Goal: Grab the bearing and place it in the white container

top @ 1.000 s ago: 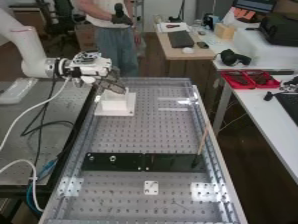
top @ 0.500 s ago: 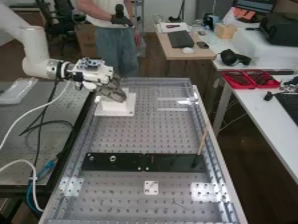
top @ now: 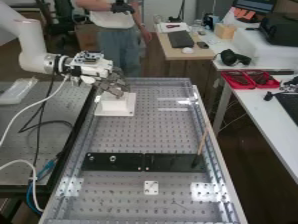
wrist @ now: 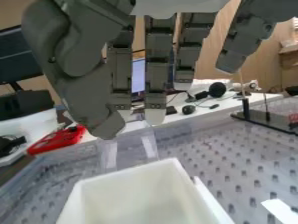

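In the high view, the hand point(top: 114, 87) is above the white container point(top: 114, 105), at the far left corner of the perforated bench point(top: 126, 135). The container stands upright on a white base plate point(top: 129, 111), just inside the bench's left edge. Nearer the near edge, two black plates point(top: 173, 161) lie end to end across the bench, reaching from close to its left edge to close to its right. On the left-hand one sit small round metal pieces point(top: 112, 158); whether one of them is the bearing, I cannot tell. A thin wooden stick point(top: 202, 142) slants up from the right-hand plate, near the bench's right edge. Between the plates and the near edge lies a small white plate with holes point(top: 151, 187). Clear strips point(top: 174, 109) lie towards the far right corner. In the wrist view, the hand point(wrist: 157, 70) is open: its fingers hang almost straight, spaced apart, with the thumb point(wrist: 80, 75) off to one side. The container's square mouth faces up, its white walls and part of its pale inside in sight.
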Robot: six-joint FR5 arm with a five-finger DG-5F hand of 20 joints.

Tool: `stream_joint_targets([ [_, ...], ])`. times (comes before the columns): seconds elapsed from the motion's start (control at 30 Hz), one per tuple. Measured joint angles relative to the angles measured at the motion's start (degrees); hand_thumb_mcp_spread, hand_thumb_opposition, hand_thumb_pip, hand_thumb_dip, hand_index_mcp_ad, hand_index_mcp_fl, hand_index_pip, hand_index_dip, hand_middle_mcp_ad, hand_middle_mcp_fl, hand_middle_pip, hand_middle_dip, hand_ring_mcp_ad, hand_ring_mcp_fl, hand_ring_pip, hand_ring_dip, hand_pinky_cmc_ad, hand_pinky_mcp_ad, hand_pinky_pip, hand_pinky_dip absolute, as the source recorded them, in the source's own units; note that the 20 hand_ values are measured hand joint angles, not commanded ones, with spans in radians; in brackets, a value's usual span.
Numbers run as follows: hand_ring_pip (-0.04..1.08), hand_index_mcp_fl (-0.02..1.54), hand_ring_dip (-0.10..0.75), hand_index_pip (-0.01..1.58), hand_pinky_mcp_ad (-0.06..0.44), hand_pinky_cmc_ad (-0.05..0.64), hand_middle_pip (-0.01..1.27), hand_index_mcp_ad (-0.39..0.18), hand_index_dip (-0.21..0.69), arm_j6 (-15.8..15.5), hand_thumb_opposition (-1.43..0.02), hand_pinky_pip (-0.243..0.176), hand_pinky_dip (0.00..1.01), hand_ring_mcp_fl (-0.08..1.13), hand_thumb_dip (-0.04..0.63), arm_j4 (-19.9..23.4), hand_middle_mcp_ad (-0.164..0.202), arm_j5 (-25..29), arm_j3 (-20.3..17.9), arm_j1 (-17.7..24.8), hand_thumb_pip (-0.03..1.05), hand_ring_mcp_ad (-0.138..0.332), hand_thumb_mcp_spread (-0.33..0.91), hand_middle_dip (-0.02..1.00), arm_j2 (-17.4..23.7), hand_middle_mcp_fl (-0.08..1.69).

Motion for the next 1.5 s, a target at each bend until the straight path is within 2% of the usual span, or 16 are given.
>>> stream_joint_targets([
  [0.17,0.37,0.21,0.52,1.18,0.25,0.38,0.61,-0.162,-0.021,-4.51,-0.81,-0.075,0.2,0.04,0.288,-0.95,0.0,-1.42,0.81,-1.49,0.71,0.038,0.46,0.73,5.46,0.38],
  [0.3,0.38,0.2,0.522,1.11,0.25,0.375,0.58,-0.152,-0.017,-10.0,-0.81,-0.075,0.22,0.04,0.288,-3.45,0.002,-4.16,3.47,-4.41,0.68,0.051,0.42,0.72,10.29,0.38],
  [0.37,0.35,0.19,0.511,0.97,0.25,0.365,0.49,-0.141,-0.017,-11.53,-0.8,-0.077,0.23,0.04,0.286,-5.69,0.0,-5.55,5.66,-6.17,0.65,0.051,0.41,0.71,11.61,0.37],
  [0.4,0.32,0.2,0.51,0.87,0.248,0.365,0.42,-0.136,-0.014,-12.02,-0.79,-0.079,0.24,0.04,0.284,-7.27,0.003,-6.38,7.08,-7.15,0.61,0.066,0.39,0.71,11.95,0.38],
  [0.43,0.28,0.2,0.508,0.75,0.248,0.365,0.37,-0.145,-0.009,-12.21,-0.79,-0.08,0.25,0.04,0.281,-9.02,0.0,-7.3,8.7,-8.24,0.57,0.063,0.38,0.72,12.03,0.38],
  [0.5,0.24,0.2,0.49,0.58,0.243,0.365,0.3,-0.122,0.03,-12.23,-0.77,-0.091,0.24,0.04,0.253,-11.49,0.002,-8.53,11.06,-9.83,0.53,0.08,0.34,0.7,11.97,0.37],
  [0.53,0.2,0.21,0.466,0.47,0.264,0.367,0.26,-0.12,0.042,-12.2,-0.77,-0.089,0.25,0.04,0.22,-12.54,0.005,-9.03,12.1,-10.56,0.47,0.079,0.31,0.68,11.88,0.38],
  [0.57,0.18,0.22,0.447,0.42,0.262,0.367,0.24,-0.126,0.073,-12.15,-0.76,-0.089,0.25,0.02,0.204,-13.79,0.007,-9.71,13.49,-11.55,0.44,0.089,0.3,0.67,11.7,0.37],
  [0.63,0.15,0.22,0.407,0.31,0.278,0.367,0.18,-0.105,0.08,-11.98,-0.74,-0.089,0.25,0.0,0.187,-16.36,0.007,-11.2,16.79,-13.93,0.41,0.098,0.29,0.63,11.12,0.38],
  [0.73,0.14,0.22,0.34,0.2,0.297,0.367,0.14,-0.094,0.103,-11.97,-0.73,-0.089,0.25,0.0,0.145,-18.22,0.01,-13.02,19.87,-16.14,0.35,0.119,0.29,0.57,10.25,0.23],
  [0.83,0.12,0.22,0.241,0.17,0.304,0.379,0.14,-0.096,0.12,-11.55,-0.71,-0.089,0.25,0.0,0.113,-20.74,0.009,-16.13,23.14,-18.61,0.35,0.126,0.28,0.48,8.94,0.23],
  [0.9,0.12,0.21,0.211,0.14,0.314,0.394,0.13,-0.098,0.122,-10.97,-0.69,-0.089,0.25,0.01,0.098,-22.07,0.007,-17.91,24.53,-19.81,0.34,0.122,0.28,0.45,8.29,0.16],
  [0.97,0.1,0.15,0.166,0.12,0.311,0.412,0.12,-0.099,0.122,-10.23,-0.68,-0.089,0.25,0.0,0.084,-23.54,0.024,-19.83,26.06,-21.14,0.3,0.141,0.28,0.41,7.55,0.15],
  [1.1,0.1,0.15,0.096,0.12,0.33,0.429,0.12,-0.091,0.122,-9.59,-0.67,-0.089,0.22,0.0,0.052,-26.41,0.028,-24.07,29.33,-24.16,0.28,0.154,0.26,0.34,5.8,0.09],
  [1.23,0.1,0.15,0.063,0.1,0.328,0.449,0.12,-0.091,0.122,-9.86,-0.65,-0.089,0.2,0.0,0.037,-28.73,0.037,-27.99,32.38,-27.19,0.27,0.166,0.25,0.28,3.8,0.07],
  [1.5,0.1,0.12,0.047,0.1,0.33,0.461,0.12,-0.091,0.122,-10.11,-0.65,-0.093,0.18,0.0,0.038,-31.51,0.038,-33.53,36.18,-32.21,0.27,0.168,0.25,0.26,1.29,0.08],
])
